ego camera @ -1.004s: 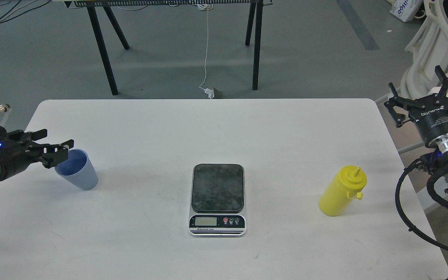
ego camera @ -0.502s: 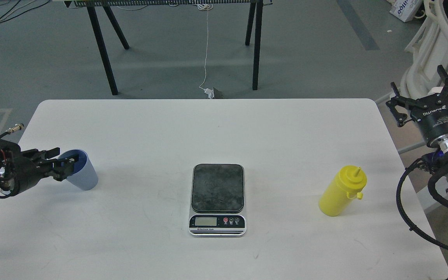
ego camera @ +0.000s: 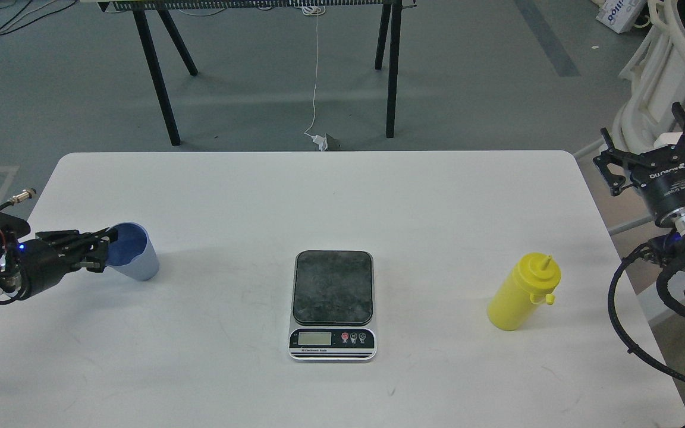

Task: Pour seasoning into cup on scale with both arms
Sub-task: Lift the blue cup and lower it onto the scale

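The light-blue cup (ego camera: pixel 138 261) is at the table's left, upright with its rim at my left gripper (ego camera: pixel 100 249). The gripper comes in low from the left edge, and its fingers are closed on the cup's near rim. The scale (ego camera: pixel 332 288) lies flat at the table's middle with nothing on its dark platform. The yellow seasoning bottle (ego camera: pixel 522 294) stands upright on the table to the right of the scale. My right gripper (ego camera: pixel 644 132) is open and empty, held up beyond the table's right edge, well above and to the right of the bottle.
The white table (ego camera: pixel 319 196) has rounded corners, and its right edge runs close to my right arm. Black trestle legs (ego camera: pixel 158 77) and a white cable (ego camera: pixel 316 71) are on the floor behind it. A white chair (ego camera: pixel 663 71) stands at the far right.
My left gripper dropped lower and closed on the cup's rim. The cup then shifted to the right and away from me. My right gripper drifted slightly right and down.
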